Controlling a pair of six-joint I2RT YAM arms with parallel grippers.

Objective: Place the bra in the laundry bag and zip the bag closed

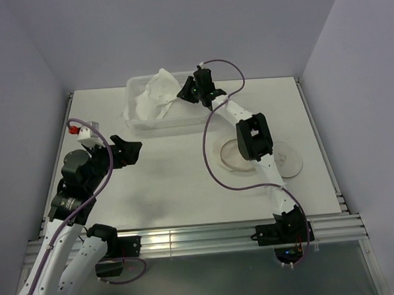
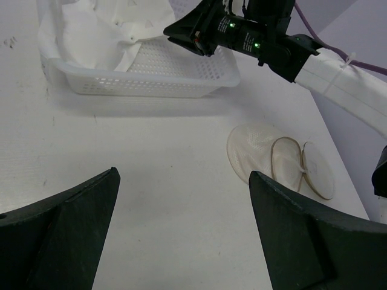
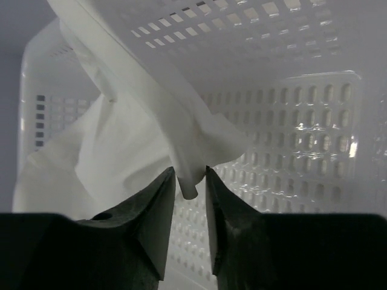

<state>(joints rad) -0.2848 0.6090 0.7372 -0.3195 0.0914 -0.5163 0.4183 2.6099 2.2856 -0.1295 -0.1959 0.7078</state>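
The white bra (image 1: 153, 97) lies bunched in the left end of a white perforated basket (image 1: 176, 121), one part drawn up toward my right gripper (image 1: 183, 92). In the right wrist view, a strip of the bra (image 3: 130, 130) sits between the still closing jaws of that gripper (image 3: 190, 172). The laundry bag (image 1: 232, 152) lies open on the table as two pale mesh discs, partly under my right arm; the left wrist view shows the bag (image 2: 260, 148) too. My left gripper (image 1: 134, 153) hovers open over bare table at the left, holding nothing (image 2: 182, 173).
The basket (image 2: 151, 87) stands at the back of the table against the wall. My right arm's purple cable (image 1: 214, 166) loops over the table beside the bag. Walls close in the table at the left, back and right.
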